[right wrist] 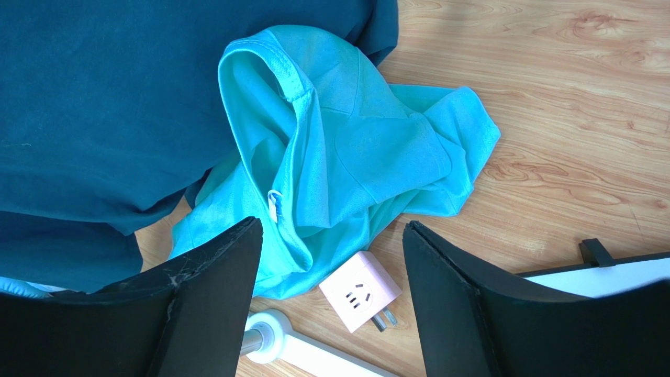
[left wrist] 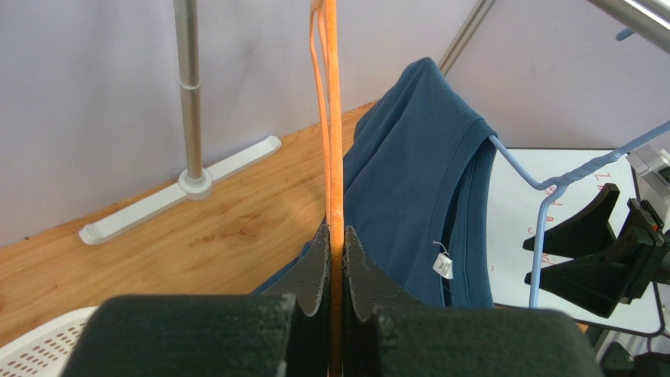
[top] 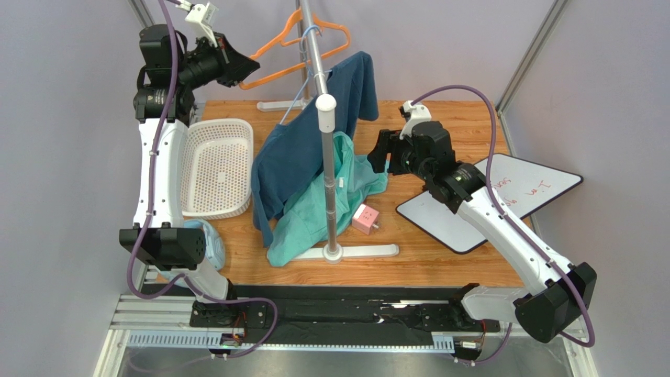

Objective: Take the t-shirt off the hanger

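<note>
My left gripper [top: 245, 67] is raised at the back left and shut on the lower bar of a bare orange hanger [top: 292, 49]. In the left wrist view the pads [left wrist: 318, 263] clamp the orange wire [left wrist: 332, 118]. A navy t-shirt [top: 303, 153] hangs from a light blue hanger [left wrist: 550, 184] on the rack rail. A teal t-shirt [top: 334, 200] lies crumpled on the table by the rack's foot. My right gripper [top: 383, 153] is open and empty, hovering just right of the teal t-shirt [right wrist: 346, 149].
The rack's post [top: 328, 169] and white foot [top: 358, 251] stand mid-table. A white basket [top: 216, 165] sits at the left, a whiteboard [top: 487, 196] at the right. A pink plug adapter [top: 364, 220] lies next to the teal shirt. A second rack foot [left wrist: 181, 192] stands by the back wall.
</note>
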### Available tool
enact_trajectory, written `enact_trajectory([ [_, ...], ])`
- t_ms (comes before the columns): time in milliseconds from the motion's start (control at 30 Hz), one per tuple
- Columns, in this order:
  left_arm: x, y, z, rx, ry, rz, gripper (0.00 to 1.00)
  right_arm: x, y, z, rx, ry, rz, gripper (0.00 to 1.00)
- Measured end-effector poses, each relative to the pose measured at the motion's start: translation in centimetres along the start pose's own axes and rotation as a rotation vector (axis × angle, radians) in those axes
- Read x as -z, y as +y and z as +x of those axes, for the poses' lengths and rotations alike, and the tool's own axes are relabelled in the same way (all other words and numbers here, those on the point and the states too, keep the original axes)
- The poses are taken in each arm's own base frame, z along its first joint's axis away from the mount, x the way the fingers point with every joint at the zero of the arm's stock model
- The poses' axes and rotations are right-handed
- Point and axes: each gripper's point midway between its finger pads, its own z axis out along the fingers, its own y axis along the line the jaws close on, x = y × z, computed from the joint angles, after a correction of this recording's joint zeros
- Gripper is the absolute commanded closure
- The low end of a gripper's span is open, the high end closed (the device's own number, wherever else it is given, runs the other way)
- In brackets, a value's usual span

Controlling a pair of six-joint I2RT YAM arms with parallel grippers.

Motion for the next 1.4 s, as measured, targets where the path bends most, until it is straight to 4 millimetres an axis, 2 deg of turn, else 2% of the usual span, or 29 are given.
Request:
enact_trajectory([
  [133,-0.2,0.4,0.8,0.025,0.025,-0.008,1.0,0.0,0.1,0.0,-0.004,0.002,-0.005,0.29],
  [167,-0.1,0.5,1.0,0.032,0.031,-0.013,0.95,0.0,0.1,0.0,-0.006,0.002,-0.005,0.29],
  [200,-0.1,0.7,1.1,0.039,0.036,-0.018,0.79,0.0,0.1,0.0,-0.007,0.002,-0.006,0.29],
  [267,0.2,1.0,1.1,0.061,0.046,-0.039,0.61,0.0,0.2,0.0,-0.008,0.003,-0.008,0.29],
  [300,0.4,1.2,1.2,0.068,0.051,-0.053,0.31,0.0,0.2,0.0,-0.008,0.003,-0.008,0.29],
  [367,1.1,1.8,1.4,0.104,0.066,-0.112,0.19,0.0,0.2,0.1,-0.01,0.003,-0.01,0.29],
  [500,3.4,2.1,2.1,0.147,0.08,-0.231,0.19,0.1,0.3,0.2,-0.014,0.005,-0.014,0.29],
  [600,6.4,0.5,2.0,0.146,0.059,-0.3,0.23,0.3,0.2,0.5,-0.018,0.008,-0.014,0.29],
  [633,7.7,-0.6,1.8,0.142,0.039,-0.311,0.23,0.4,0.1,0.6,-0.022,0.008,-0.014,0.29],
  [700,11.1,-4.2,1.2,0.116,-0.033,-0.297,0.32,0.7,0.0,0.9,-0.03,0.009,-0.014,0.29],
  [800,15.4,-9.7,1.7,0.09,-0.141,-0.226,0.37,1.3,-0.3,1.8,-0.041,0.014,-0.012,0.29],
  [867,18.0,-13.5,3.9,0.104,-0.193,-0.15,0.37,1.7,-0.5,2.6,-0.053,0.021,-0.009,0.3],
  [933,19.5,-16.2,6.1,0.117,-0.238,-0.059,0.38,1.9,-0.7,3.1,-0.062,0.025,-0.008,0.3],
  [1000,19.9,-18.0,9.7,0.176,-0.235,0.051,0.39,2.1,-0.9,3.7,-0.071,0.024,-0.008,0.31],
  [1067,19.1,-17.9,13.0,0.254,-0.184,0.106,0.39,2.2,-1.1,4.4,-0.082,0.028,-0.006,0.32],
  [1133,17.9,-16.9,16.8,0.356,-0.103,0.122,0.37,2.1,-1.3,5.0,-0.09,0.039,-0.002,0.32],
  [1233,16.8,-15.7,21.4,0.47,-0.016,0.122,0.27,1.9,-1.5,5.9,-0.11,0.058,0.0,0.32],
  [1267,16.6,-15.5,22.4,0.49,0.0,0.123,0.24,1.8,-1.4,6.2,-0.116,0.063,-0.005,0.32],
  [1400,15.8,-15.3,27.1,0.562,0.082,0.136,0.23,1.8,-1.1,6.8,-0.142,0.075,-0.026,0.32],
])
